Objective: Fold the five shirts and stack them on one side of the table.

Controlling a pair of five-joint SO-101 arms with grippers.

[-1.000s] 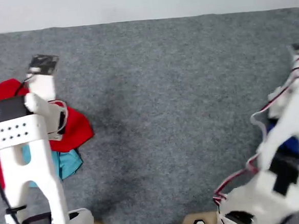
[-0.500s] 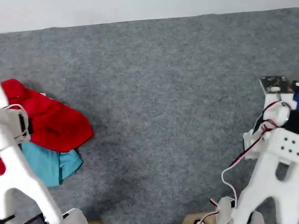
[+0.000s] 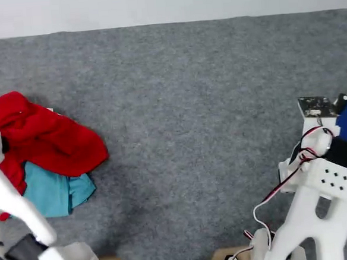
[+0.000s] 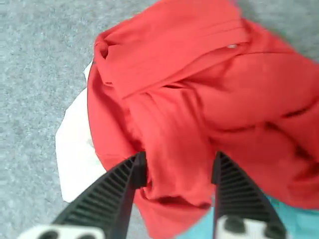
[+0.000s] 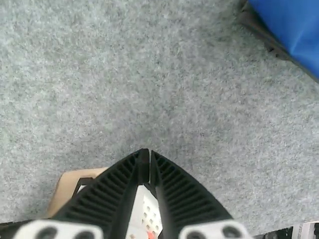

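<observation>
Left wrist view: left hand [image 4: 179, 162], spread wide and empty, hangs right over red shirt [image 4: 199, 74]; right hand [image 5: 149, 154], pinched closed, sits well apart.

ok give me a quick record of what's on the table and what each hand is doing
left hand: open, above the red shirt
right hand: shut, empty, over bare grey table
red shirt: crumpled, left side, lying over the teal shirt
white cloth: sticks out from under the red shirt
blue shirt: right edge of the table, mostly cut off
folding: red shirt not folded; others too hidden to tell
</observation>
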